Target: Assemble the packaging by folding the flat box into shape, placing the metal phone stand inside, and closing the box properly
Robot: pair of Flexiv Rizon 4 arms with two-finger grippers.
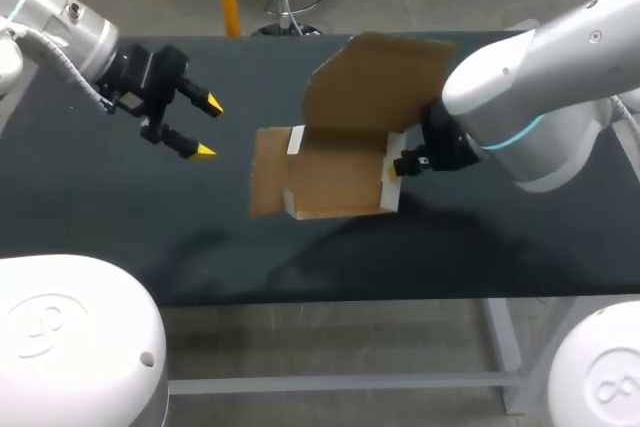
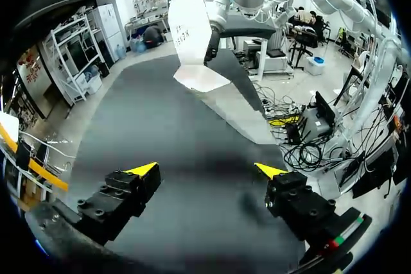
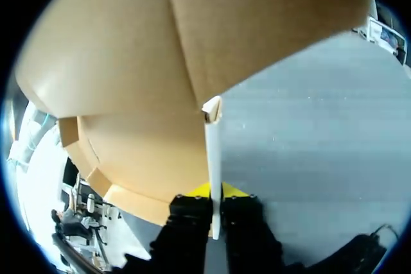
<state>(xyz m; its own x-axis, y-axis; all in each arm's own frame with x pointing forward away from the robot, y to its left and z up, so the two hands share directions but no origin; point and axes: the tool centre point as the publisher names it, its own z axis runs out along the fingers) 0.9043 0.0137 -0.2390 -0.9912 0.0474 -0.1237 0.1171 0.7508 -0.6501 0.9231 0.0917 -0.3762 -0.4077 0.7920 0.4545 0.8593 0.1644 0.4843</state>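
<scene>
Right gripper [image 3: 215, 192] pinches the cardboard box [image 1: 335, 182] by a thin, seemingly white-faced wall.

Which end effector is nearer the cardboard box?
Right. The right end effector is shut on a side wall of the cardboard box; the left end effector hangs open, apart, to its left.

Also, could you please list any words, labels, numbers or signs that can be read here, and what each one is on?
No text is legible.
On the box: a few lines of dark print on its white face in the left wrist view, too small and blurred to read.
Its brown faces show none.
</scene>
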